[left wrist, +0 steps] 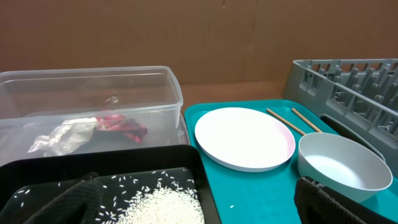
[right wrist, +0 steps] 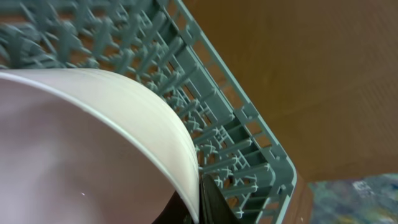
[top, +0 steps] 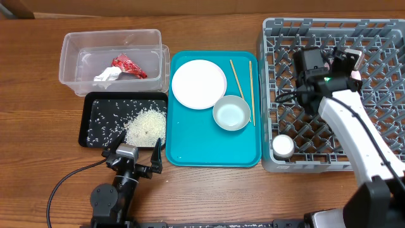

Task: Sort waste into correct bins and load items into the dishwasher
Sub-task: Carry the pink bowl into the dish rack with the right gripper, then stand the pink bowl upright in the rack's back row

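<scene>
My right gripper (top: pixel 343 60) hangs over the grey dishwasher rack (top: pixel 380 38), shut on the rim of a white dish (right wrist: pixel 93 143). In the right wrist view that dish fills the left side, with the gripper (right wrist: pixel 198 200) pinching its edge above the rack's pegs (right wrist: pixel 236 124). A small white cup (top: pixel 283 147) stands in the rack's near-left corner. The large plate (top: pixel 199 83), a bowl (top: pixel 231 113) and two chopsticks (top: pixel 241 87) lie on the teal tray (top: pixel 190 149). My left gripper (top: pixel 134 158) stands open and holds nothing at the black tray's (top: pixel 88 120) front edge.
The clear tub (top: pixel 69 47) at the back left holds a red wrapper (top: pixel 128 65) and a white tissue (top: pixel 106 76). Loose rice (top: pixel 145 125) lies heaped and scattered in the black tray. Bare wooden table runs along the front and the far left.
</scene>
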